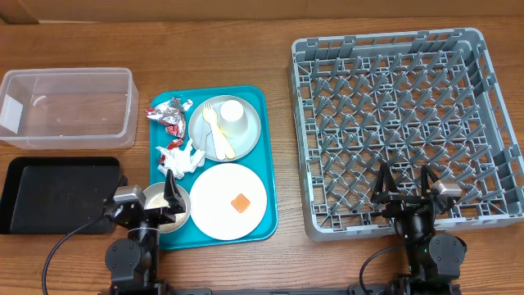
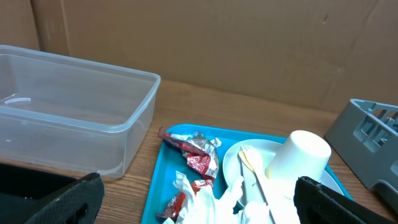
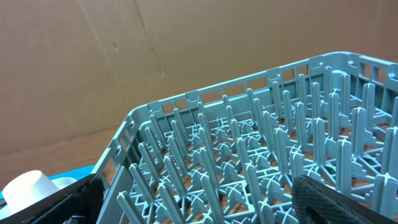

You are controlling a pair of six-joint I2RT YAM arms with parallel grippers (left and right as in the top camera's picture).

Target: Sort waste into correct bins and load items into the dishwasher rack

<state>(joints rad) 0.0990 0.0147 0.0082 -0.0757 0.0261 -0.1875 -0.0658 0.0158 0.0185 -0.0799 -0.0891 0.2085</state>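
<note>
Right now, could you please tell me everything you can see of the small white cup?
The small white cup is plain, smooth and matte, perhaps paper or plastic, with a tapered body and no handle. It appears to stand upside down rather than upright, resting on the right part of the grey-green plate, which sits at the far end of the teal tray. The pale yellow cutlery lies close beside it on the same plate.
</note>
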